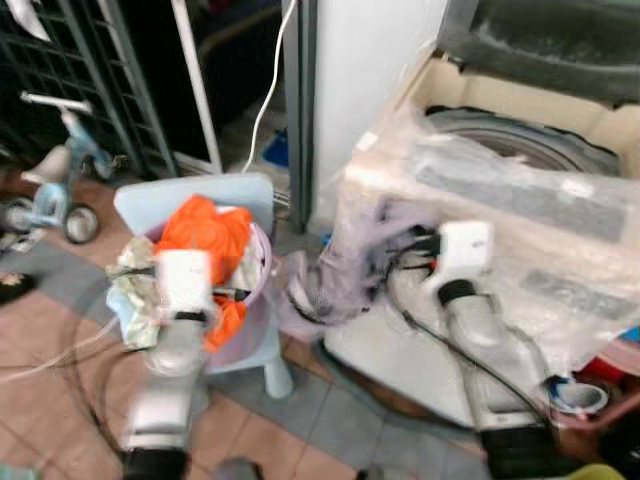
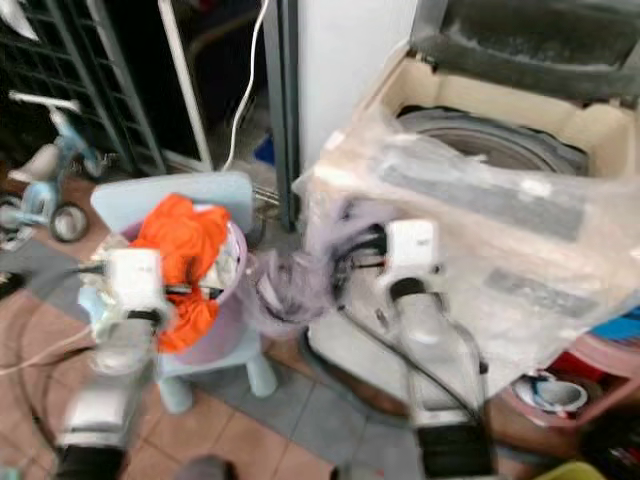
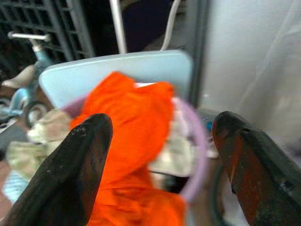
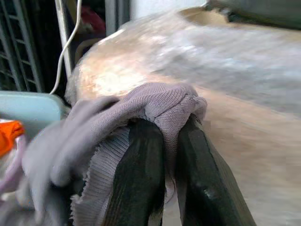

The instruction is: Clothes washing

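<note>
here the right gripper [image 4: 164, 155] pinches a ribbed, mauve-grey garment [image 4: 117, 122], bunched and drooping.

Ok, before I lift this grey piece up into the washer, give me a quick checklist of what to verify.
1. Right end effector shut on the grey garment: ok.
2. Garment free of the basket: cannot tell; its tail hangs right beside the rim.
3. Washing machine lid up, drum open: ok.
4. Plastic sheet clear of the route: not ok; it drapes over the machine's front.
5. Left end effector open, holding nothing, above the orange garment: ok.
6. Cable along the right arm free: cannot tell.
</note>
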Motion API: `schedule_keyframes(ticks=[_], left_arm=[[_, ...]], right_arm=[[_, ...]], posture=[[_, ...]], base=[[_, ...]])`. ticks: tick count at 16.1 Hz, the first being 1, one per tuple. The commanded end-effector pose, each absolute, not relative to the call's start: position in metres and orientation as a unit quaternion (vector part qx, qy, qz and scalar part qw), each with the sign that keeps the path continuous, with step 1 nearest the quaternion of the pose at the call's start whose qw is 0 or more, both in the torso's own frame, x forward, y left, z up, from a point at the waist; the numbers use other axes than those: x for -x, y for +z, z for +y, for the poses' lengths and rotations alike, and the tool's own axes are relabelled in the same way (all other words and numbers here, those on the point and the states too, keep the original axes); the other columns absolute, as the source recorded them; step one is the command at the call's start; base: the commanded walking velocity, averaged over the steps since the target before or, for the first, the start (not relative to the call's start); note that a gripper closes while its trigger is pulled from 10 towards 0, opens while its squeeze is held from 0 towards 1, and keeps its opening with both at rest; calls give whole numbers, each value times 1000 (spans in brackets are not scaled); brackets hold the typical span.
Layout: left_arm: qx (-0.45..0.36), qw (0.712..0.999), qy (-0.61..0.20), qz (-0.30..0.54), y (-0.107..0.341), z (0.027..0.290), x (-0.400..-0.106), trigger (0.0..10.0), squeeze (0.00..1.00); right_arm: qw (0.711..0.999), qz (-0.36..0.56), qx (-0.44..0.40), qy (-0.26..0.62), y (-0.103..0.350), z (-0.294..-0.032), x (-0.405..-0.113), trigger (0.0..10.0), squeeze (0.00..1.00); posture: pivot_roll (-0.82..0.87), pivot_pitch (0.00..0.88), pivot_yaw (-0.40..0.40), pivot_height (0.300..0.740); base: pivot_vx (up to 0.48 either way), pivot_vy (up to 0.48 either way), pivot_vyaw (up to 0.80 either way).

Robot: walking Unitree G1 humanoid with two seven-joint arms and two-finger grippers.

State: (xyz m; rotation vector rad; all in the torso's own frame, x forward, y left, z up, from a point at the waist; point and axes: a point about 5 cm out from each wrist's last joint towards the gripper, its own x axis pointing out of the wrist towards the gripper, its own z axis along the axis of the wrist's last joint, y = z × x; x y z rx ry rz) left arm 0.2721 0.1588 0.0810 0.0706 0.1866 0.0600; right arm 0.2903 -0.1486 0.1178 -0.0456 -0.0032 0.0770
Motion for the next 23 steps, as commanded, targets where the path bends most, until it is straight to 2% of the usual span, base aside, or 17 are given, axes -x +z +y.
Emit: schedule_keyframes(ticks=[1,6,8,10,11,12,14,15,19,23], left_arm=[[-42,995,43,85,85,169,-273,10000,0],[-30,996,39,74,88,170,-274,10000,0],[-30,996,40,77,88,171,-273,10000,0],[-27,995,43,82,86,172,-273,10000,0],[-26,995,43,82,86,172,-273,10000,0],[-25,995,42,82,86,172,-274,10000,0],[-24,996,41,82,86,172,-274,10000,0],[-23,996,41,82,86,171,-274,10000,0],[-22,995,42,84,85,170,-274,10000,0],[-18,995,37,88,84,169,-273,10000,0]], right_arm=[[998,-24,21,47,129,-143,-293,10000,0],[995,-54,47,64,143,-142,-301,10000,0],[989,-88,71,96,159,-135,-305,10000,0],[985,-129,65,94,193,-136,-323,10000,0],[982,-149,67,90,210,-141,-333,10000,0],[981,-168,66,68,238,-157,-351,10000,0],[981,-178,62,46,250,-167,-358,10000,0],[979,-193,58,18,264,-182,-366,10000,0],[979,-193,59,-14,273,-198,-375,10000,0],[987,-148,70,-1,257,-196,-384,10000,0]], posture=[[-42,0,-1,740],[-43,0,2,740],[-42,0,3,740],[-43,0,3,740],[-41,0,4,740],[-41,0,3,740],[-41,0,2,740],[-38,0,-1,740],[-36,0,-2,740],[-36,0,-3,740]], base=[[0,0,0],[0,0,0],[0,0,0],[270,0,0],[289,0,0],[289,0,-538],[289,0,-800],[281,0,-800],[207,0,-800],[0,0,-800]])
